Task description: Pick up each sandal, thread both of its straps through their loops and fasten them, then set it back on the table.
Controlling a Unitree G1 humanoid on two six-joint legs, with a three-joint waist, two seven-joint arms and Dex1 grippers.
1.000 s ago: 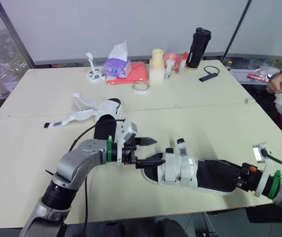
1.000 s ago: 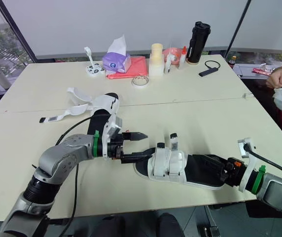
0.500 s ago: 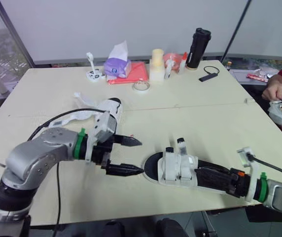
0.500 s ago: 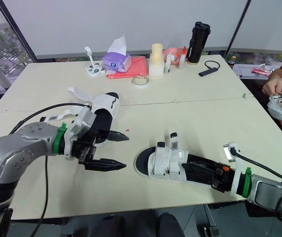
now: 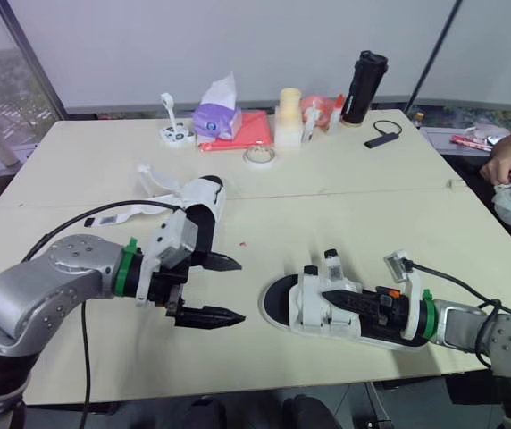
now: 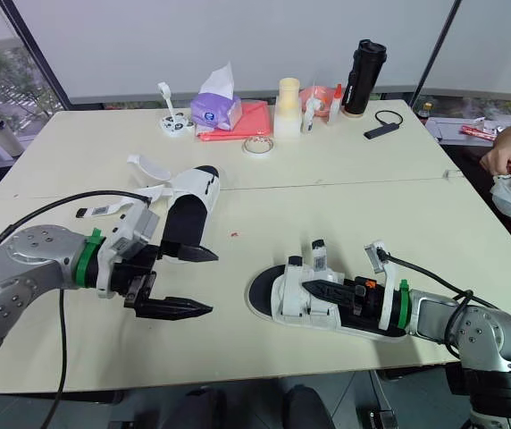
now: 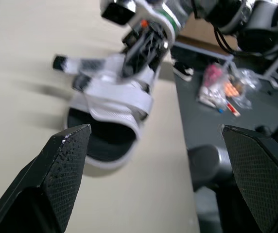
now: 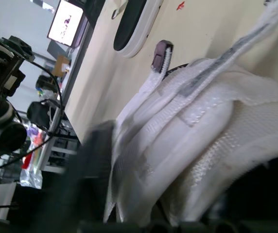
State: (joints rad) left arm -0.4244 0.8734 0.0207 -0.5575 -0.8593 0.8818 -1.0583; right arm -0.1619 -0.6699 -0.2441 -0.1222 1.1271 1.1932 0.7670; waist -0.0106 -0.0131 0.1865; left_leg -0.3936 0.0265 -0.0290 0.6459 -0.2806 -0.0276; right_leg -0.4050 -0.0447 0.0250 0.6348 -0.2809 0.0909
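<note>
Lying along the near sandal (image 5: pixel 307 311), right claw (image 5: pixel 330 296), grip unclear.

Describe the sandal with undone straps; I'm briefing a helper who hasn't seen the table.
On the pale table, look at the robot's left half, by the seam between tabletops. A white sandal with a black footbed lies there, beyond the left gripper. Unlike the other sandal, its straps trail loose.

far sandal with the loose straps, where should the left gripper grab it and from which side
Take the far sandal by the bare near end of its sole, coming from the robot's side with the open left gripper. It lies flat, footbed up, and its loose straps splay at the far end, so that likely leaves them free.
</note>
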